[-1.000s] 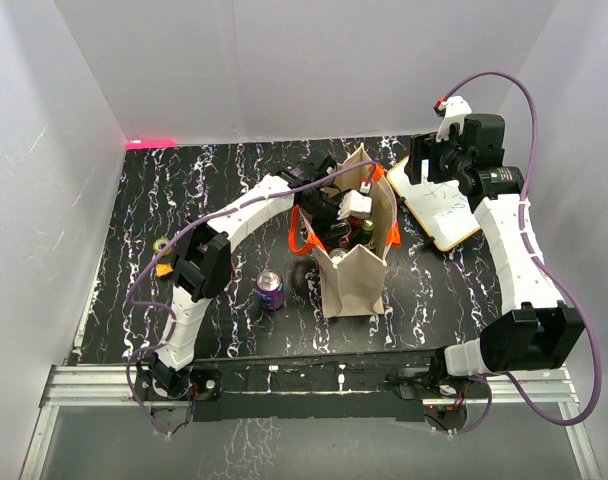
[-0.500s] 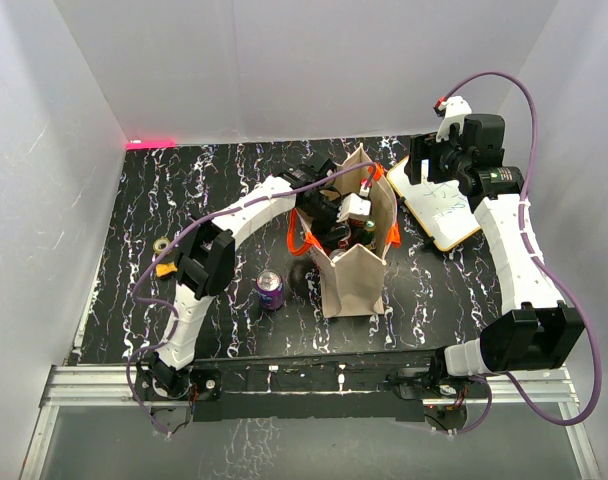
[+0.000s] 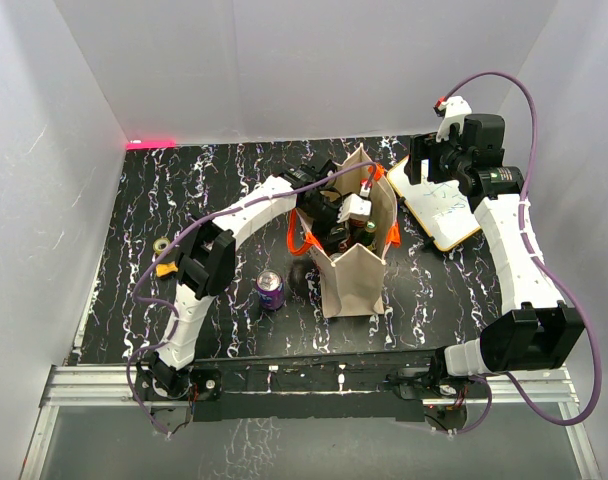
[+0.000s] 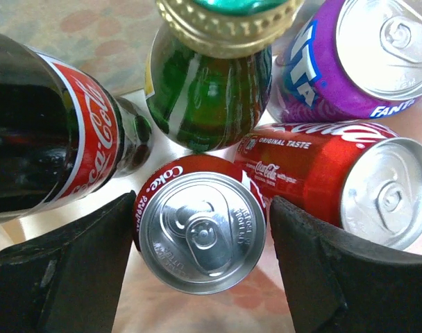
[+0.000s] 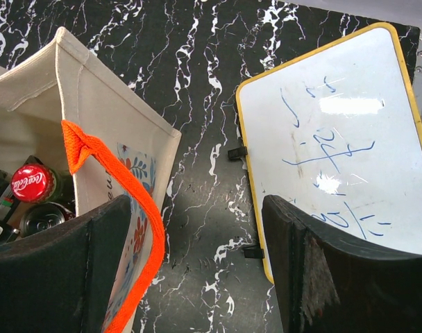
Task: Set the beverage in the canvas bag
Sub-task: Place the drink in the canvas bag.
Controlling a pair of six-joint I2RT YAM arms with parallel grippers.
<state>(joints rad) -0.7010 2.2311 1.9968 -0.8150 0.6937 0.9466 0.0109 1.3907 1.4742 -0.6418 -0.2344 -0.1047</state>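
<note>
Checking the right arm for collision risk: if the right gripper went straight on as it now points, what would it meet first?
The right gripper would most likely meet the bare black marbled table, in the gap between the canvas bag and the whiteboard; depth is unclear.

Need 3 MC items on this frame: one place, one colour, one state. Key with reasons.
1. Where does the purple can outside the canvas bag stand?
A) on the whiteboard
B) on the table, on the bag's left-arm side
C) on the table behind the bag

2. What colour are the bag's handles?
A) blue
B) green
C) orange

3. The right end effector is:
A) open and empty
B) shut on a bottle
C) shut on a handle

Key: 1 B, the top view shows it upright on the marbled surface beside the bag; 2 C, the loops show orange in both views; 3 A, its fingers are spread with nothing between them.
</note>
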